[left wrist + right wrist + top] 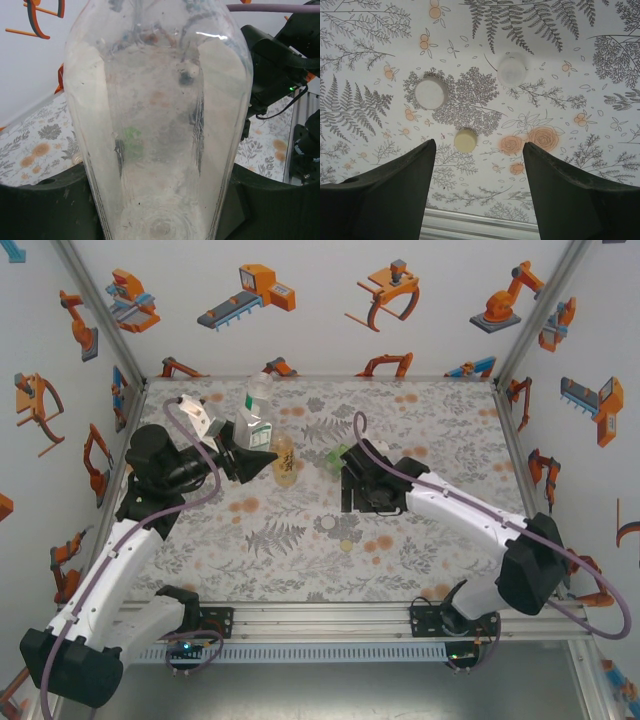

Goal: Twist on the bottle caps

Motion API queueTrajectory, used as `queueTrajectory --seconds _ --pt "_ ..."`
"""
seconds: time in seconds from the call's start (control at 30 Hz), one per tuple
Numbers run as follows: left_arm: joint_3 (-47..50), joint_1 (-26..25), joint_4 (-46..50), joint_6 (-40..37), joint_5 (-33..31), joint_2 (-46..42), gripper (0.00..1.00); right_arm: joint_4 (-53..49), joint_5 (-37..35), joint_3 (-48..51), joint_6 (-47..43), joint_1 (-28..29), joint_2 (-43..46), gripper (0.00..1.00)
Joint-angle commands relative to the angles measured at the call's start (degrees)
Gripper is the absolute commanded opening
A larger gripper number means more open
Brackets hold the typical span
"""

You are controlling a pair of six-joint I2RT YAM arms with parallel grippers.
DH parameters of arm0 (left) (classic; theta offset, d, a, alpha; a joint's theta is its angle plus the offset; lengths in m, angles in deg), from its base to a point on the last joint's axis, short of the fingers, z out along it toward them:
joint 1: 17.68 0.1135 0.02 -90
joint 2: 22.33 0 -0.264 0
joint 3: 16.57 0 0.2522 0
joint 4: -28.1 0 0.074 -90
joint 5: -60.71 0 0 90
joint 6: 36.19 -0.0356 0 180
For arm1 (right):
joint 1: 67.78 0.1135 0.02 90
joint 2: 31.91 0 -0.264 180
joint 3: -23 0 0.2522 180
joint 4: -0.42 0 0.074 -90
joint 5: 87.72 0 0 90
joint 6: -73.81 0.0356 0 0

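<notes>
The left gripper (pixel 160 207) is clamping the clear bottle (pixel 257 405) between its dark fingers, at about eleven o'clock from the middle of the floral mat (pixel 450 440). The amber-yellow bottle (pixel 284 460) is standing just beside it at five o'clock, and the green bottle (pixel 337 453) is sitting at three o'clock from that one. The right gripper (pixel 478 146) is hanging over the mat with its fingers spread wide and gripping nothing. The yellowish cap (pixel 465 140) is lying just past the gap, with one whitish cap (pixel 430 93) at its eleven o'clock and a second at one o'clock (pixel 511 70).
</notes>
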Motion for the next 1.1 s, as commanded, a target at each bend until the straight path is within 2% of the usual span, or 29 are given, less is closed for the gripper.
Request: queueTrajectory --seconds 0.0,0.23,0.43,1.07 --pt "0.8 0.4 -0.9 -0.6 0.5 -1.2 0.17 -0.6 -2.2 -3.6 0.8 1.8 -3.0 0.65" --pt "1.2 0.8 -1.0 -0.7 -0.2 -1.8 0.2 -0.6 -2.3 -9.6 -0.7 5.2 -11.4 0.67" --pt "1.6 0.7 -1.3 -1.0 -1.1 -2.1 0.22 3.6 1.3 -10.2 -0.3 5.9 -16.7 0.67" --pt "2.1 0.9 -2.3 -0.3 -1.6 -1.9 0.24 7.9 2.7 -8.7 1.4 6.1 -25.4 0.56"
